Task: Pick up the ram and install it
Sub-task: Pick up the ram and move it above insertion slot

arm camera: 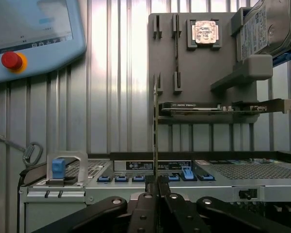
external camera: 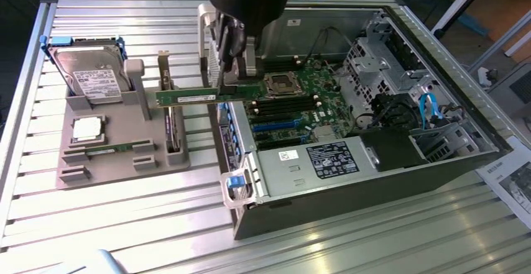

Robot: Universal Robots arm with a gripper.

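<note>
Ram (external camera: 189, 97) is lifted and in transit: pick done, install not yet done, by my reading.

Exterior view. The gripper (external camera: 240, 80) has its fingers pressed together on the stick's upper long edge, pinching it. The stick hangs level, long edge down, clear of everything. One end sits over the open case (external camera: 464, 109), above the motherboard (external camera: 311, 94) near the CPU socket (external camera: 282, 85). The other end reaches out past the case wall toward the grey parts holder (external camera: 124, 153), which stands just beside the case. The dark memory slots (external camera: 286, 107) lie inside the case, below the stick and apart from it. A second green stick (external camera: 108, 149) sits in the holder.

Wrist view. I see the ram (arm camera: 155, 136) edge-on, a thin line standing out from between the closed fingers (arm camera: 144, 206). The case rim (arm camera: 150, 167) with its blue tabs is beyond it; the holder (arm camera: 199, 73) is beyond the case.

Judgement: seating calls for the stick's lower edge parallel to a slot and centred over it, then a straight, even press. Any tilt risks jamming one end.
</note>
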